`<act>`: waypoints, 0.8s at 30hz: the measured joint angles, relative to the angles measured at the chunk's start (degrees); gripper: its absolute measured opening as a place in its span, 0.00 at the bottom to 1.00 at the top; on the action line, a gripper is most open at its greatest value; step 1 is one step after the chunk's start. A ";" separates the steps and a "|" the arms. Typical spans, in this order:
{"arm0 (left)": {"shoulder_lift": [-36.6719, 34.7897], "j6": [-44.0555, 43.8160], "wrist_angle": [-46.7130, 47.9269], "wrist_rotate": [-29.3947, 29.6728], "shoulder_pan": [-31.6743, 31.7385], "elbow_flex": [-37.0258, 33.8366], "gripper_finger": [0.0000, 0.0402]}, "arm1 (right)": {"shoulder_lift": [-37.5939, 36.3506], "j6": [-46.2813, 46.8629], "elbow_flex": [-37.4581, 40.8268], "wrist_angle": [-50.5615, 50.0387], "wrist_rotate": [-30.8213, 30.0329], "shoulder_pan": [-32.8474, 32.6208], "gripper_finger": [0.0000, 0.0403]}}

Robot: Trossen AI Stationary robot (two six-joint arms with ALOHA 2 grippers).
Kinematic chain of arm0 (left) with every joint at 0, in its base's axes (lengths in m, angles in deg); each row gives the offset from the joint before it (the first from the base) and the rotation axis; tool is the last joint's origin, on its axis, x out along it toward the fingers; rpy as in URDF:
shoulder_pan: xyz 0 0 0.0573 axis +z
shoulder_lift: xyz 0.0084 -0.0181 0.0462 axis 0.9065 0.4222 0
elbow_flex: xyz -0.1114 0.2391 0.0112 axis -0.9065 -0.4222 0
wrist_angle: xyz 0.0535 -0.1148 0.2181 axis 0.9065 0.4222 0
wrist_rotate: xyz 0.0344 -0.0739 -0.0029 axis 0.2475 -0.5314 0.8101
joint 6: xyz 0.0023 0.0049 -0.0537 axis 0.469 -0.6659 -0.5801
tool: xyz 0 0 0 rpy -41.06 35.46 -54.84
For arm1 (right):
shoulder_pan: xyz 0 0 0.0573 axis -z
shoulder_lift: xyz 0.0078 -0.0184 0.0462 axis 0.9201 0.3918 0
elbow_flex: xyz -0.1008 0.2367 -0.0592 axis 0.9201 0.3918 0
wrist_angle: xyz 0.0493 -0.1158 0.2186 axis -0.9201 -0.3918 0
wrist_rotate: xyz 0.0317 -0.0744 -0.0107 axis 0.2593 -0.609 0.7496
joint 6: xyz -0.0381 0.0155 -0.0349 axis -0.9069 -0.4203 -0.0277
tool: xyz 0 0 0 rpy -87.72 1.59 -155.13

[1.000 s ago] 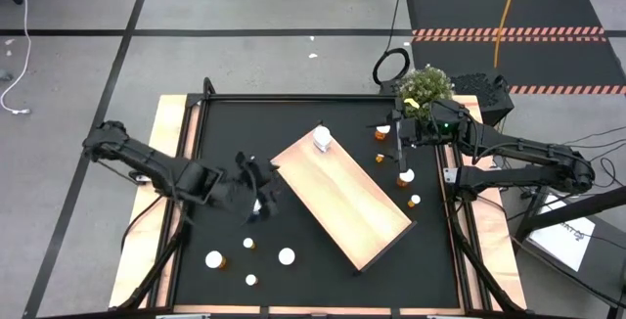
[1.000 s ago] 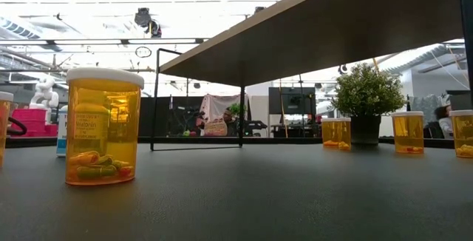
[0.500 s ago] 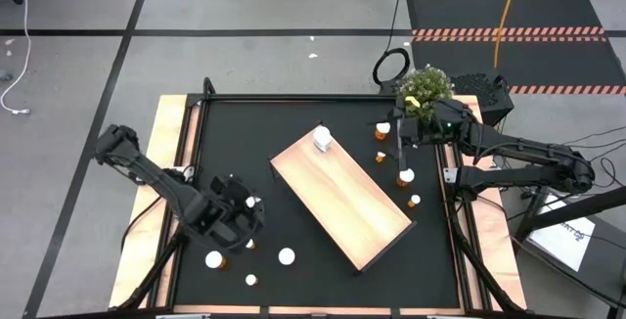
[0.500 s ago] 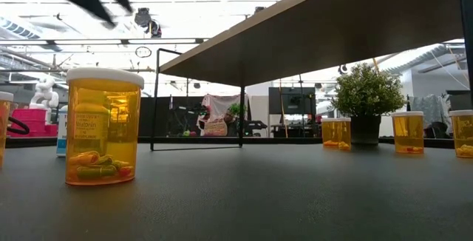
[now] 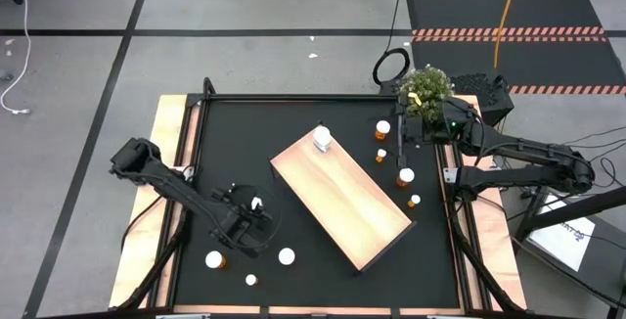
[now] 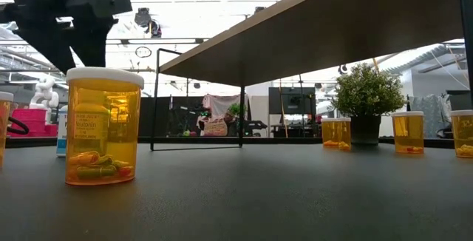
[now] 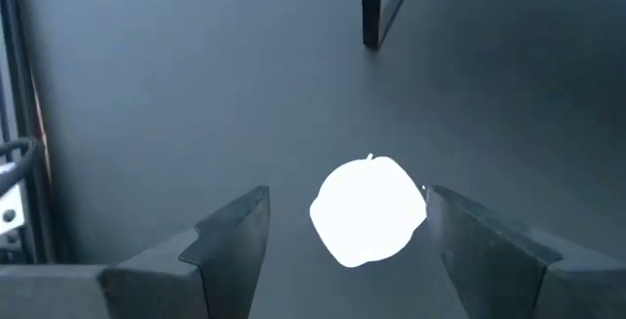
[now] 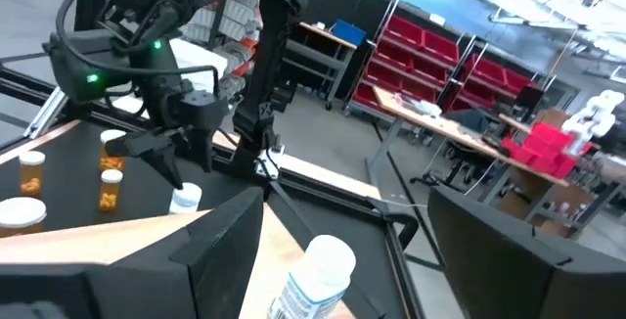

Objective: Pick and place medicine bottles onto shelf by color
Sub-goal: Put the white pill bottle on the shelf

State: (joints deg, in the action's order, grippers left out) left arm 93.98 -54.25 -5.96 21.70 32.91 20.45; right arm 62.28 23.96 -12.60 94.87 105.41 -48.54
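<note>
Only one white bottle (image 5: 322, 141) stands on the shelf (image 5: 342, 199), at its far corner; everything else is off the board, so the sorting has barely begun. The left gripper (image 5: 250, 229) hangs over the mat on the left side of the shelf, fingers spread wide, holding nothing; in its wrist view a white cap (image 7: 369, 209) sits between the two fingers, not yet pinched; from the table-level camera that same gripper (image 6: 70, 15) looms behind an amber bottle (image 6: 103, 126), over a white one, likely the next pick. More bottles wait near it off the shelf's near-left side; a big white cap (image 5: 287, 256) and a smaller one (image 5: 250, 280) show there. The right gripper (image 5: 409, 133) waits off the shelf's right side beside the potted plant (image 5: 426, 86), fingers also apart and empty; amber bottles (image 5: 404, 177) stand just beside it.
</note>
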 joint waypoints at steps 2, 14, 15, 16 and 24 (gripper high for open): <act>0.47 -0.85 0.13 -0.20 0.31 0.00 0.69 | 0.00 -0.03 0.00 1.18 0.00 0.00 0.70; 0.86 -2.90 -2.78 1.93 0.44 0.00 0.71 | -0.02 -1.36 0.00 2.58 0.21 0.01 0.70; 1.28 -3.26 -2.85 1.95 0.68 0.02 0.72 | -0.02 -1.36 0.00 2.58 0.22 0.01 0.70; 1.85 -3.68 -2.79 1.62 0.89 0.02 0.73 | -0.02 -1.34 0.00 2.58 0.21 0.01 0.70; 6.39 -7.79 -4.58 0.85 0.78 0.00 0.77 | -0.01 -1.34 0.00 2.59 0.25 0.02 0.70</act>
State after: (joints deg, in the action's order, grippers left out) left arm 100.37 -62.04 -10.55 22.55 33.68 20.45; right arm 62.27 22.62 -12.60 97.46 105.66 -48.52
